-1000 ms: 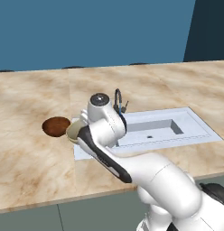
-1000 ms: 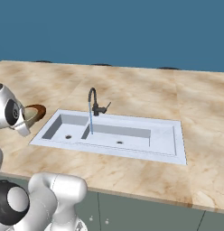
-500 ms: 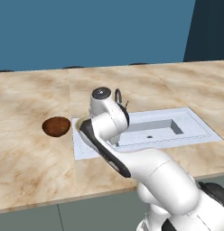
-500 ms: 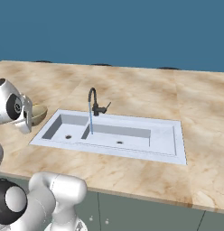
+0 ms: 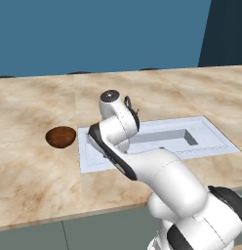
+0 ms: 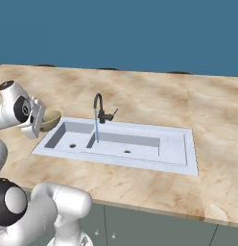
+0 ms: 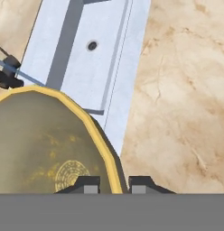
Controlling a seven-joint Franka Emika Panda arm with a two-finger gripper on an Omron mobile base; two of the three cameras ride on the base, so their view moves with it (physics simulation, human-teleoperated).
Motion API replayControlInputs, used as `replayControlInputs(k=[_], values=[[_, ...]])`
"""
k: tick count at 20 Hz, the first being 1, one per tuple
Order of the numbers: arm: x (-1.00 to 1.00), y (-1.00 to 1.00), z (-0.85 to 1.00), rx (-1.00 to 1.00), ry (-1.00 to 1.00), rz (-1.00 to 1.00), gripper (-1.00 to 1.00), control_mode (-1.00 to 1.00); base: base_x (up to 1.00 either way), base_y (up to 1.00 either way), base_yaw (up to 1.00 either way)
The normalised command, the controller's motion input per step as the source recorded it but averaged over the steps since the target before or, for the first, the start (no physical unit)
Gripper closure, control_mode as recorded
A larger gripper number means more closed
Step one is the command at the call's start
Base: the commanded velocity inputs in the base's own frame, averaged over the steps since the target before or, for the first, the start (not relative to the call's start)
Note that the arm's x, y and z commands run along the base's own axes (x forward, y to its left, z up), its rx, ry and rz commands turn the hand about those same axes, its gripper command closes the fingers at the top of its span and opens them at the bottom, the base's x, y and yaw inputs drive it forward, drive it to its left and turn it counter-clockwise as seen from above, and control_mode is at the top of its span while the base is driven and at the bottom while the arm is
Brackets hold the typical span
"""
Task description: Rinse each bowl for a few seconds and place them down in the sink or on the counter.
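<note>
My gripper (image 7: 111, 185) is shut on the rim of the pale olive-gold bowl (image 7: 46, 144), which takes up the lower left of the hand view. From the right base the bowl (image 6: 50, 119) hangs just past the left edge of the white sink (image 6: 174, 150), in my gripper (image 6: 40, 122). The dark reddish-brown bowl (image 5: 61, 136) sits on the counter (image 5: 35, 171) left of the sink (image 5: 211, 139). A thin blue stream runs from the dark faucet (image 6: 98, 106) into the right basin. My arm hides the held bowl in the left base view.
The sink has two basins with small round drains (image 7: 92, 45). The faucet (image 7: 7, 72) stands behind the divider. Beige marble counter (image 6: 140, 96) stretches all around, with a blue wall behind.
The arm has carried the olive-gold bowl to the right, away from the brown bowl and up to the sink's left edge. The brown bowl has stayed put.
</note>
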Motion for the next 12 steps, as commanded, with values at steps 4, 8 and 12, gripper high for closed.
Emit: replayControlInputs(k=[4, 8, 12], values=[[0.29, -0.31, -0.01, 0.06, 0.05, -0.04, 1.0, -1.0, 0.0, 0.0, 0.0], [0.26, -0.15, -0.05, 0.01, 0.01, -0.04, 1.0, -1.0, 0.0, 0.0, 0.0], [0.22, -0.13, -0.08, 0.0, 0.0, -0.05, 1.0, -1.0, 0.0, 0.0, 0.0]])
